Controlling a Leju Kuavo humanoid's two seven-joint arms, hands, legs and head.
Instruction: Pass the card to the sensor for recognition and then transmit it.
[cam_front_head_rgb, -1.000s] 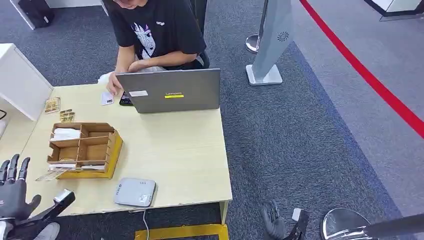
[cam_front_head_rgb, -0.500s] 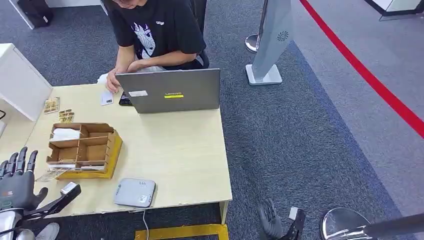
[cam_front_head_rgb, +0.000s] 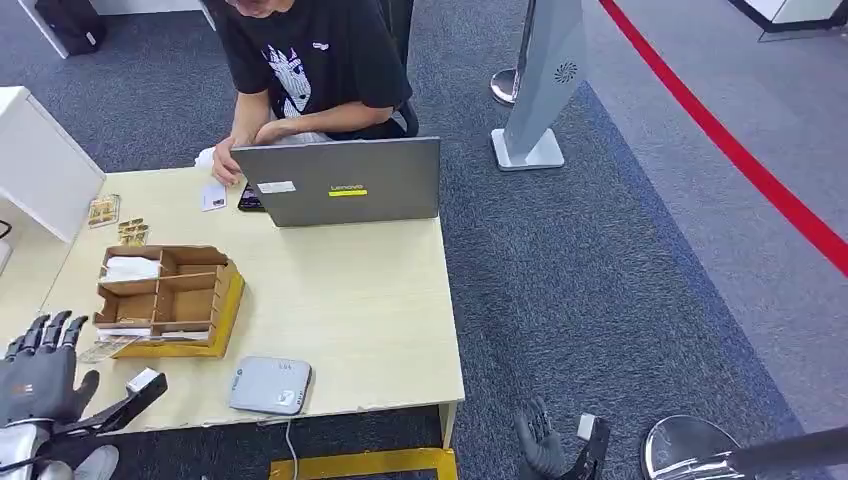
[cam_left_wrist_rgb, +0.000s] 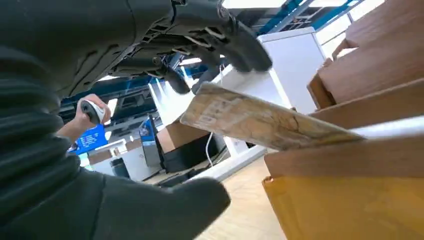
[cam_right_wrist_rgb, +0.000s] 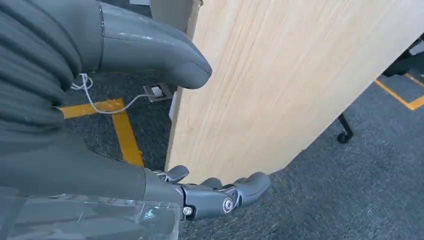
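The pale wooden desk (cam_front_head_rgb: 350, 300) carries a brown wooden compartment organiser (cam_front_head_rgb: 165, 295) near its left edge. A transparent card (cam_front_head_rgb: 103, 348) is seen protruding from the organiser's front. The left hand (cam_front_head_rgb: 40, 375), fingers spread, hovers at the front-left corner, holding nothing. A flat grey sensor box (cam_front_head_rgb: 270, 385) lies at the front edge; a grey laptop (cam_front_head_rgb: 340, 182) stands at the far edge. The right hand (cam_front_head_rgb: 545, 440) hangs spread beside the desk.

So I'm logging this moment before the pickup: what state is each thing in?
left hand: open, fingers spread, by the card, holding nothing
right hand: open, hanging beside the table
card: sticking out of the organizer's front, untouched
wooden organizer: upright on the table
sensor: flat near the table's front edge, nothing on it
laptop: lid open, person behind it
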